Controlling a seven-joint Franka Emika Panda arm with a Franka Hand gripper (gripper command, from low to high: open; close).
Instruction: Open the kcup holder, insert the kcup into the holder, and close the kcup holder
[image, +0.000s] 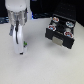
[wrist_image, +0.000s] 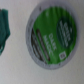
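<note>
I work over a pale, off-white table (image: 45, 65) that fills nearly all of the exterior view, smooth and evenly lit, with soft shadows and no hard glare. Along the far edge runs a dark, blurred strip of background (image: 37, 6) with blue patches at the exterior view's left; I cannot tell what stands there. Close up, the tabletop (wrist_image: 15, 65) looks plain grey-white.
</note>
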